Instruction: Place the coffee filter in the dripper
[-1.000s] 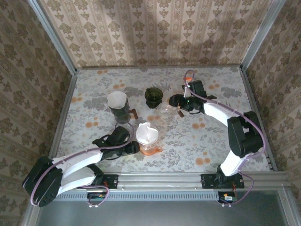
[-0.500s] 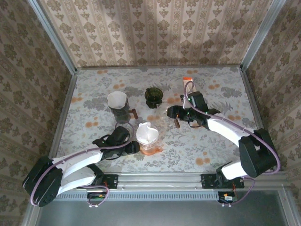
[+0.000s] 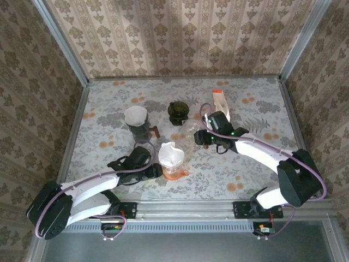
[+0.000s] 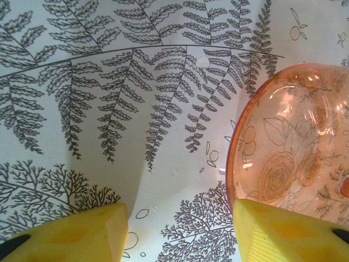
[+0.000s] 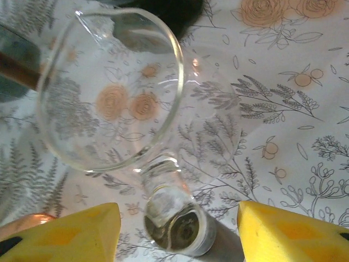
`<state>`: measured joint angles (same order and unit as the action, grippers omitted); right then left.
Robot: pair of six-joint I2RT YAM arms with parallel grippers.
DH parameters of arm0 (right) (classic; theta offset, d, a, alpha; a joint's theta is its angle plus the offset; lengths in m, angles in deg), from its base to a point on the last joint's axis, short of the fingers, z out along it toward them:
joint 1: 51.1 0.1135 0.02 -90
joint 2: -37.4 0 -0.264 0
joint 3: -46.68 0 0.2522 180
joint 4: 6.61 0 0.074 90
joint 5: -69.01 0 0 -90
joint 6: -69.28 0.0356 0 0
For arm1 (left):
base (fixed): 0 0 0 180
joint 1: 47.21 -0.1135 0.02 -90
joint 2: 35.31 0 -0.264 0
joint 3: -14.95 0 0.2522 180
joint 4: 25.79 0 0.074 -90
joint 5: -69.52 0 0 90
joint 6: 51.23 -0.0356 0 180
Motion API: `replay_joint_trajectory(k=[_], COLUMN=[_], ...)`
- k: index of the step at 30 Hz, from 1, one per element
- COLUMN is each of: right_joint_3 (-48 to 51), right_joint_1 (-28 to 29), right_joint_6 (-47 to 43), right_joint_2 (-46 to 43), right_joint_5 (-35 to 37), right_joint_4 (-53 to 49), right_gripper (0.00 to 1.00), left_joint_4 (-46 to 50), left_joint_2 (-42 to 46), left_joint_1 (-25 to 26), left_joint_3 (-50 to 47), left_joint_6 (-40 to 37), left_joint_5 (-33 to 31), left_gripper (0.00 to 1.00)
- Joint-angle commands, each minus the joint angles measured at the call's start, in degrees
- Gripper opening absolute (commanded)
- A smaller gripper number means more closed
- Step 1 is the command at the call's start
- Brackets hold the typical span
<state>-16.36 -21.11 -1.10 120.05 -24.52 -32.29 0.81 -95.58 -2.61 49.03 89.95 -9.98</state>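
Now right jaws spread, clear glass dripper (image 5: pixel 112 87) dead ahead, its handle (image 5: pixel 173 218) pointing back between them; left jaws spread beside orange dripper (image 4: pixel 294 158) holding filter (image 3: pixel 170 154).

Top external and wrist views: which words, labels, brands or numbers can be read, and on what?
No text is legible.
White packet with an orange end: any print is too small to read.
Clear glass vessel: no markings visible.
Tablecloth: plant and flower patterns, no words.

Clear dripper (image 5: pixel 109 87) looks glossy glass; filter (image 3: pixel 170 154) matt paper.
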Motion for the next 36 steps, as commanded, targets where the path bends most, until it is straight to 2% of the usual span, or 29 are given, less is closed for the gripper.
replay_joint_trajectory(k=[1,9,20,26,32,36], right_joint_3=[-2.4,-4.3,-4.8,-3.2,-3.2,-7.1], right_joint_1=[0.8,1.5,2.9,3.0,3.0,2.7], right_joint_6=[-4.1,-7.7,-9.1,-7.5,-5.2,-4.6], right_joint_2=[1.9,5.4,5.4,-1.1,-13.0,-18.1], right_joint_5=[3.7,4.1,7.4,11.4,17.4,17.7], right_joint_4=[-0.6,1.4,1.2,1.7,-2.1,-6.7], right_gripper=[0.59,0.51,0.16,0.01,0.00,0.00], left_joint_4=[-7.4,-7.1,-7.3,-7.9,-9.0,-10.9], left_joint_2=[-0.8,-1.2,-2.0,-2.8,-4.6,-8.0], left_joint_1=[0.8,0.8,0.9,1.1,2.1,3.6], left_joint_3=[0.8,1.3,2.1,2.4,3.7,5.8], left_joint_6=[-1.7,-1.8,-2.0,-2.0,-2.0,-2.0], left_joint_5=[1.9,2.0,2.2,2.3,2.2,2.1], left_gripper=[0.56,0.57,0.57,0.57,0.57,0.57])
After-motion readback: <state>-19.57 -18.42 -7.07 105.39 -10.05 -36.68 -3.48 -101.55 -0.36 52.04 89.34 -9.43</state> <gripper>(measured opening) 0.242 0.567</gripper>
